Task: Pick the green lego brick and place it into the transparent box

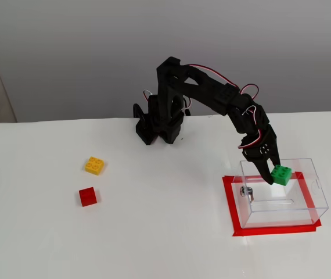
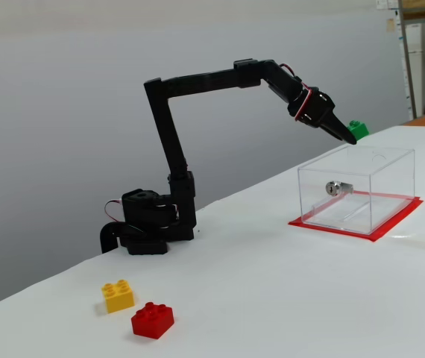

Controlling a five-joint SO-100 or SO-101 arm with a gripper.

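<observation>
Operator: Report pincer state.

Arm: My gripper point(image 1: 274, 176) is closed narrowly on the green lego brick point(image 1: 281, 174). The two black, tapered fingers pinch it at their tips. In a fixed view the brick point(image 2: 358, 129) sits at the very end of my gripper point(image 2: 351, 136), held in the air.

Operator: Position relative to the container?

Arm: The transparent box point(image 1: 310, 187) is directly below my fingertips. The brick hangs above its open top, clear of the rim. The box has thin, glossy, see-through walls, a rectangular outline and a small metal fitting point(image 2: 333, 187) on one side. It stands on a red taped rectangle point(image 1: 233, 206).

Operator: Other items?

Arm: A yellow studded brick point(image 1: 94, 165) and a red brick point(image 1: 87, 196) lie well apart from my gripper, on the far side of my base point(image 1: 157, 125). Both are hard, shiny plastic. The table point(image 1: 165, 232) is matte white.
</observation>
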